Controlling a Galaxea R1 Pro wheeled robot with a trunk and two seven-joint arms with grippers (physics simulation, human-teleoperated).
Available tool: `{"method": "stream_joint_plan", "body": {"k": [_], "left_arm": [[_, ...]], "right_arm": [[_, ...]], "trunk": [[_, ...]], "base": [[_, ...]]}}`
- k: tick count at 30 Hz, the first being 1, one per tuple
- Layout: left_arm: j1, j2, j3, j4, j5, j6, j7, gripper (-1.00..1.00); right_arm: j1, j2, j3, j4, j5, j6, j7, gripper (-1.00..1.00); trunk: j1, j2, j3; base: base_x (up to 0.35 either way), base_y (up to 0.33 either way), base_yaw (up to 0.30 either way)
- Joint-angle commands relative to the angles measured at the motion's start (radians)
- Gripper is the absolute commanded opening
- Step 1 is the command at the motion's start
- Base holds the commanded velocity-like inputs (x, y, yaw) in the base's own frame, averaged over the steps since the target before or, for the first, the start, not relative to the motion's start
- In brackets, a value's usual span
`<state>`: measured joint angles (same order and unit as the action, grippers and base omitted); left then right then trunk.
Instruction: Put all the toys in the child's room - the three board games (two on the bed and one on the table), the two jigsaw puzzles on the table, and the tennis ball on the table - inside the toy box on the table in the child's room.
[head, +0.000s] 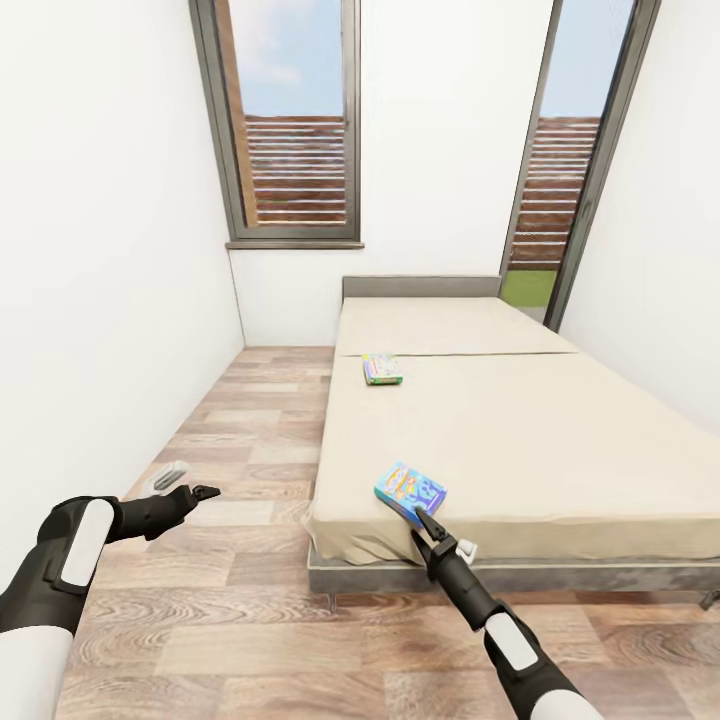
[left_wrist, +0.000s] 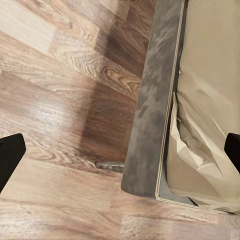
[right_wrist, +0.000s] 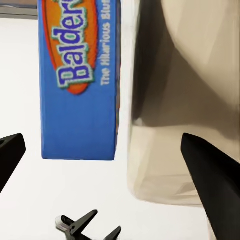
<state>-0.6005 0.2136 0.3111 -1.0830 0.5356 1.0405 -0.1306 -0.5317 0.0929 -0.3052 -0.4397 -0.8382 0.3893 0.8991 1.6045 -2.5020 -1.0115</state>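
Right hand (head: 430, 527) is spread wide and lined up just short of the blue board game (head: 410, 492), which lies near the foot corner of the bed (head: 520, 440); the second game (head: 382, 369) sits farther up the sheet. Best play: straddle the box's edge squarely before closing. Left hand (head: 203, 492) hangs open over the floor.

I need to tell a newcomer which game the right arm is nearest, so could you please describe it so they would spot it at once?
Start from the large bed with the plain beige sheet. At its near corner, just beyond the open right claw, lies a blue board game box. Unlike the greener game box farther up near the headboard, its blue side carries an orange oval with lettering.
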Motion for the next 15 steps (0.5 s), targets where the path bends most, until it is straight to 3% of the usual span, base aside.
{"method": "stream_joint_plan", "body": {"k": [1, 8, 9, 15], "left_arm": [[-0.001, 0.0, 0.002, 0.0, -0.01, 0.004, -0.011, 1.0], [-0.001, 0.0, 0.002, 0.0, -0.01, 0.004, -0.011, 1.0], [-0.001, 0.0, 0.002, 0.0, -0.01, 0.004, -0.011, 1.0], [-0.001, 0.0, 0.002, 0.0, -0.009, 0.003, -0.011, 1.0]], "right_arm": [[-0.03, 0.001, -0.009, -0.001, -0.015, 0.0, 0.0, 1.0], [-0.03, 0.001, -0.009, -0.001, -0.014, 0.0, 0.0, 1.0], [-0.03, 0.001, -0.009, -0.001, -0.015, 0.0, 0.001, -1.0], [-0.03, 0.002, -0.009, -0.001, -0.013, 0.0, 0.003, -1.0]], "trunk": [[0.0, 0.0, -0.001], [0.0, 0.0, -0.001], [0.0, 0.0, -0.001], [0.0, 0.0, -0.001]], "base": [[0.065, 0.0, 0.0], [0.025, 0.0, 0.0], [0.011, 0.0, 0.0], [0.003, 0.0, 0.0]]}}
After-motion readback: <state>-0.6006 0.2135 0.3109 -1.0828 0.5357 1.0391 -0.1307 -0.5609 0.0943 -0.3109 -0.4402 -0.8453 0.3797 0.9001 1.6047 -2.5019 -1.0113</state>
